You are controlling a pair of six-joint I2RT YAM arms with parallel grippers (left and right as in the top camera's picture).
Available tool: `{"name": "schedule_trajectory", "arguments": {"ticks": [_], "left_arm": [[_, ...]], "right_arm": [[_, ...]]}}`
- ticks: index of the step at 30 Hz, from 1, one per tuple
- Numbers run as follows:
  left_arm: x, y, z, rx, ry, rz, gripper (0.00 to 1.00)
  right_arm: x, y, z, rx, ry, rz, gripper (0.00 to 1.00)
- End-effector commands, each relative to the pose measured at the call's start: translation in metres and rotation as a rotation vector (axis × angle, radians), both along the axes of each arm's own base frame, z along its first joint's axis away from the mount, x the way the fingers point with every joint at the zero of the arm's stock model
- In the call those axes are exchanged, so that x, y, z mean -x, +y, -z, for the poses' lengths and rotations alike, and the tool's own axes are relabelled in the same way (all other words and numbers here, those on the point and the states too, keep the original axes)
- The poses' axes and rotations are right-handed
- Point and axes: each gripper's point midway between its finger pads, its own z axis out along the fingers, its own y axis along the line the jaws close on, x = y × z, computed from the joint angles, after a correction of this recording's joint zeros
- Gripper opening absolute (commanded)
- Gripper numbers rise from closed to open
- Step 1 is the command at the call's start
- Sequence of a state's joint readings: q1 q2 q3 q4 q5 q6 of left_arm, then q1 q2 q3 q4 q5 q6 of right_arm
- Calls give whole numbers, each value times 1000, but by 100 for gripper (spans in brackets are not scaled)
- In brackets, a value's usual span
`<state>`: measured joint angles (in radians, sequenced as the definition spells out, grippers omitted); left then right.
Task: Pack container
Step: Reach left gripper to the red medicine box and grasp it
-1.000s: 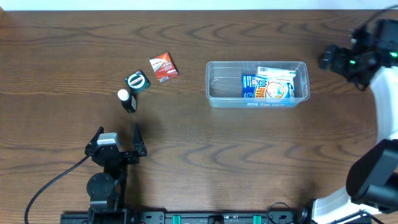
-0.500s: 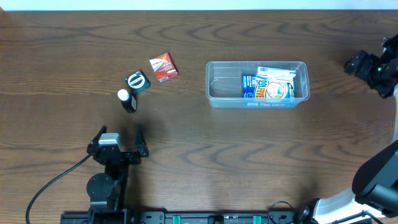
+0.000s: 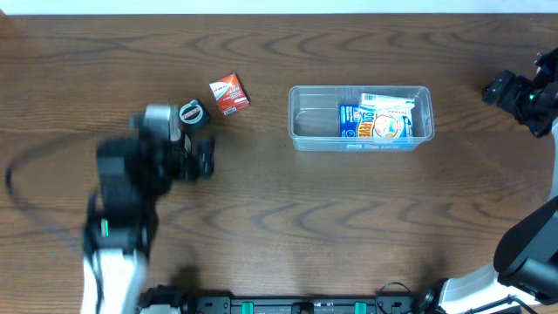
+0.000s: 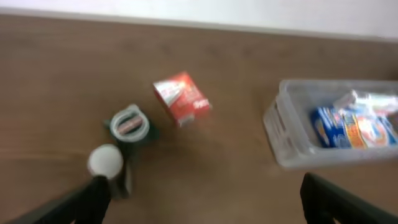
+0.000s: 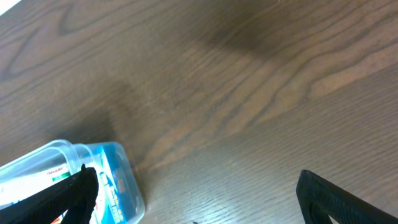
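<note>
Container (image 3: 360, 118) is sitting right of centre, already holding blue packets (image 3: 375, 120). Left gripper (image 4: 203, 182) is hovering, jaws spread wide, over the white-capped bottle (image 4: 106, 162), green round item (image 4: 129, 126) and red packet (image 4: 182, 99) at left. Right gripper (image 5: 196, 174) is waiting open at far right. Risk: bottle and green item are lying almost touching, so a descending finger is likely toppling the bottle or catching both.

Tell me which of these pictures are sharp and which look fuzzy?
Overhead: the left arm is smeared into a blur, while the container and the grain of the table are crisp. Left wrist: the whole frame is soft, and the red packet has lost its print. Right wrist: the wood grain is fairly sharp.
</note>
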<state>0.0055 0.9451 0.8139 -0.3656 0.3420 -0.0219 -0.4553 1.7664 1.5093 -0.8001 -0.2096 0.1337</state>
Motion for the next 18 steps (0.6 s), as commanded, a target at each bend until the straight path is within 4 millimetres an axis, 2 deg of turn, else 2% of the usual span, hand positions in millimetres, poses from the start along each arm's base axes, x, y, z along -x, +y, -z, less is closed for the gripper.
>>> {"name": "schedule_trajectory", "arguments": {"ticks": [1,4,6,9,12,15,18], "left_arm": [[-43,-15,1,39,145,78,98],[-79,-37,12,90,234,159,98],[-106,-43,27,107,244,166,98],[-136,-49,56,154,255,145,98],[-154,-56,75,144,247,148,98],[-168,-48,88,90,267,34,98],[-178,-41,85,-14,239,-55,98]], "right_arm": [[-1,-1,-6,-2,-15,11,99],[-1,-1,-6,-2,-15,11,99],[-1,-1,-6,-2,-15,11,99],[-1,-1,-6,-2,-15,11,99],[-1,-1,-6,-2,-15,11,99],[-1,-1,-6,-2,-15,11,99],[-1,-1,-6,-2,-15,11,99]]}}
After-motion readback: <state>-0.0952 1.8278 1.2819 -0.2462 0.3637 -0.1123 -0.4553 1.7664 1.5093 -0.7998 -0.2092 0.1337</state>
